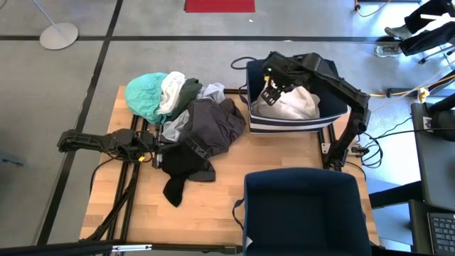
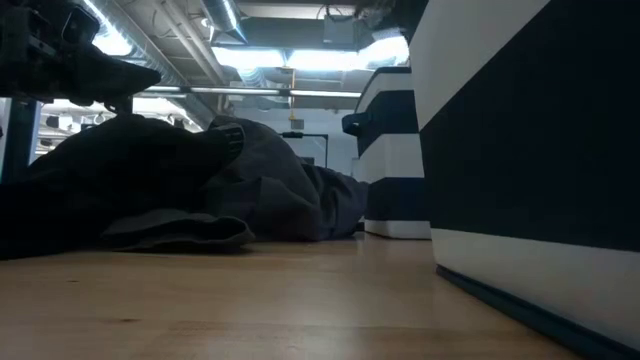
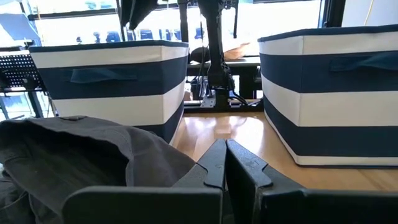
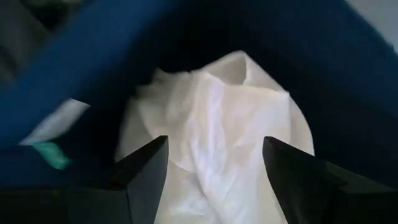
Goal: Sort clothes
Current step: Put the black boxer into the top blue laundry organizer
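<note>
Two navy-and-white striped bins stand on the wooden table [image 1: 213,206]: far bin [image 1: 284,124], near bin [image 1: 306,213]. Beyond, a red mat [image 1: 219,6], perhaps.

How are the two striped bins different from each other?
The far bin has a white garment lying in it; the near bin shows only its dark blue inside. The right gripper hangs open over the far bin, while no gripper is over the near bin. Both are navy fabric bins with white stripes, standing on the wooden table.
</note>
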